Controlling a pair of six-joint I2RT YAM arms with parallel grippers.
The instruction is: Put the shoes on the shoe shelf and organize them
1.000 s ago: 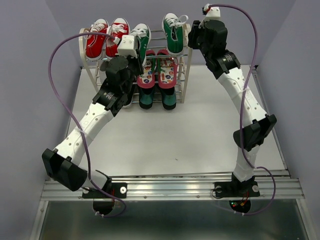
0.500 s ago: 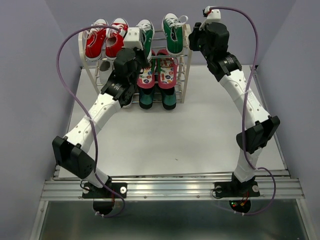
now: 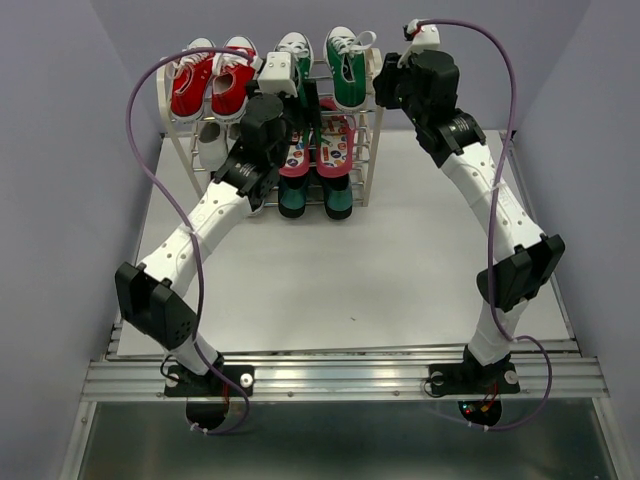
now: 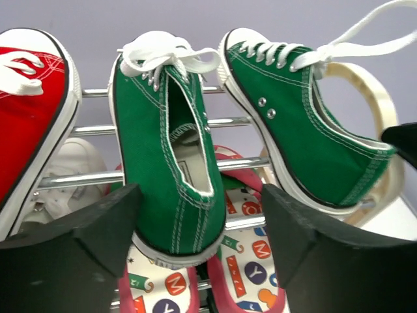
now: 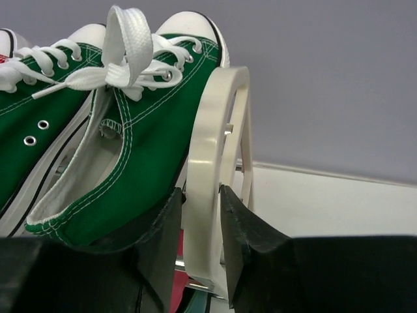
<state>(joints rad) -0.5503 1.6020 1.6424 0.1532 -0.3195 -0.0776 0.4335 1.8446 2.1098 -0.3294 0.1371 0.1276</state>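
**Left gripper**: fingers spread wide at the top tier of the shoe shelf, one on each side of the heel of a green sneaker. A gap shows between the heel and the finger nearer the shelf's right frame. Whether the other finger touches the heel cannot be told. Nothing is clamped.

**Right gripper**: closed on the shelf's cream right side frame, one finger against each face of the hoop.

**Second green sneaker**: top tier, between the first sneaker and the right frame. It is tilted, with its white laces trailing toward that frame.

**Red sneakers**: a pair on the top tier, at the left-frame end.

**Flip-flops**: middle tier, directly under the green sneakers.

**Loafers**: bottom tier, under the flip-flops.

**White shoe**: middle tier, under the red sneakers.

**Table**: carries the shelf at its far end.

**View notes:**
- The overhead view best shows all three tiers and the loafers, and the left gripper's fingers show there.
- The left wrist view shows the finger spacing, the letters on the flip-flop insoles and the edge of one red sneaker.
- The right wrist view shows the grip on the frame and the second sneaker just beside it, and only slivers of the lower tiers.
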